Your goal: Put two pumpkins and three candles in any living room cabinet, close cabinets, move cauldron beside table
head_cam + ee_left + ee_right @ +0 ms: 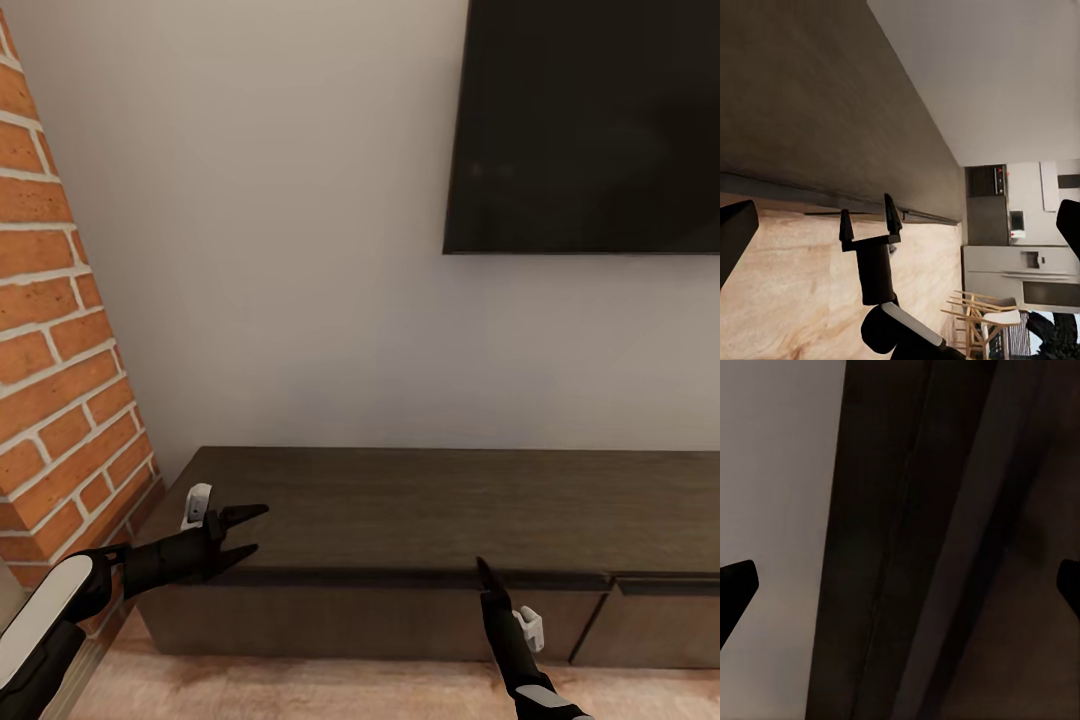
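The long dark-brown cabinet (420,500) runs along the wall in front of me, its drawer fronts flush and shut. My left gripper (246,531) hovers open over the cabinet's left end with nothing between its fingers. My right gripper (484,572) stands just in front of the cabinet's front edge, fingers pointing up at it. The left wrist view shows that right gripper (866,213) open and empty beside the cabinet (810,90). The cabinet's dark wood (945,547) lies close up in the right wrist view. The pumpkins, candles, cauldron and table are out of view.
A black television (590,120) hangs on the white wall above the cabinet. A red brick wall (50,350) juts in at the left, close to my left arm. Pale wood floor (300,690) lies below. In the left wrist view, a distant fridge (1020,262) and wooden chairs (979,315).
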